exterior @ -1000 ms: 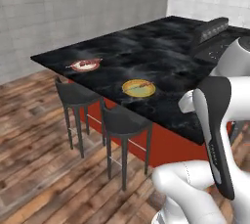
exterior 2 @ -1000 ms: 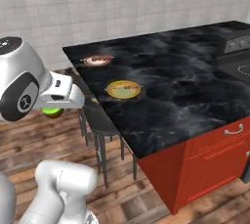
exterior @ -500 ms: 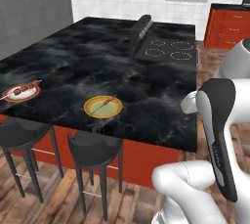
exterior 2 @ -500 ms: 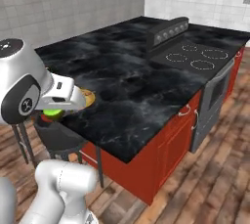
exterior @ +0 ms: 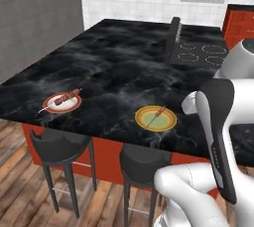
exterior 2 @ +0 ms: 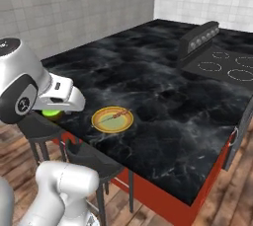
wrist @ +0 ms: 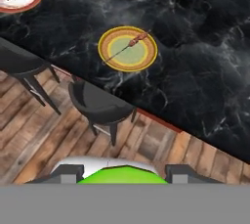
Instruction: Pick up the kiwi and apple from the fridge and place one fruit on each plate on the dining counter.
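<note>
Black marble with white veining makes up the dining counter [exterior: 124, 67], which stands on a red cabinet base over a wooden plank floor, with pale tiled walls behind.

At the near edge of the scene the kiwi [wrist: 122, 175] sits between the two dark finger tips of the gripper [wrist: 122, 173], a bright green round shape pressed on both sides; the fingers stand wide apart around it and hold it. In the right base view the same green fruit [exterior 2: 50, 113] peeks out under the white hand, at the left, just off the near edge of the counter and above a stool.

On the counter, near its near edge, lies the yellow-rimmed plate [exterior: 156, 118], with a greenish centre and a thin skewer [exterior: 158, 113] across it. In the hand view this plate [wrist: 128, 48] lies ahead of the held fruit, well apart from it. Farther left on the same edge sits the white plate with the red-orange rim [exterior: 62, 103], carrying a skewer of brown meat pieces [exterior: 63, 98].

Two dark stools [exterior: 59, 145] stand on the floor against the near side of the counter, one below each plate. At the far right of the counter is a black stovetop [exterior: 201, 53] with ring burners and a raised dark control bar [exterior: 174, 28].
</note>
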